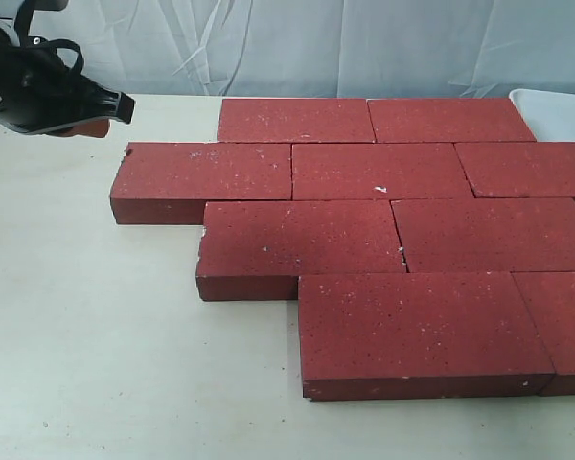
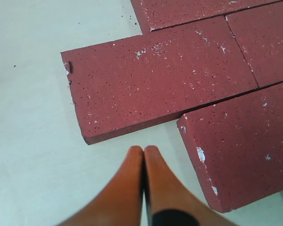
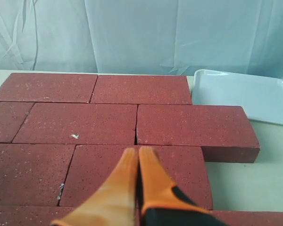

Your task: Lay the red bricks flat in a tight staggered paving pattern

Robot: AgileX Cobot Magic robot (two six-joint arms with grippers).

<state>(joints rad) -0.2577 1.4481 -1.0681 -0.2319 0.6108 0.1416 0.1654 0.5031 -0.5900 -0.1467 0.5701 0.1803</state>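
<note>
Several red bricks (image 1: 383,249) lie flat on the table in four staggered rows, sides touching or nearly so. My left gripper (image 1: 115,105) hangs shut at the far left, above the table and apart from the pattern. In the left wrist view its orange fingertips (image 2: 144,149) are pressed together with nothing held, just off the end brick of the second row (image 2: 151,80) and the corner of the brick beside it (image 2: 240,141). My right gripper (image 3: 138,151) is also shut and empty, hovering over a brick (image 3: 179,174) on the pattern's right side. It is out of the exterior view.
A white tray (image 1: 556,110) stands at the back right, close to the far bricks; the right wrist view shows it as a shallow tray (image 3: 245,94). A pale cloth backdrop hangs behind the table. Bare tabletop (image 1: 86,316) lies left of and in front of the bricks.
</note>
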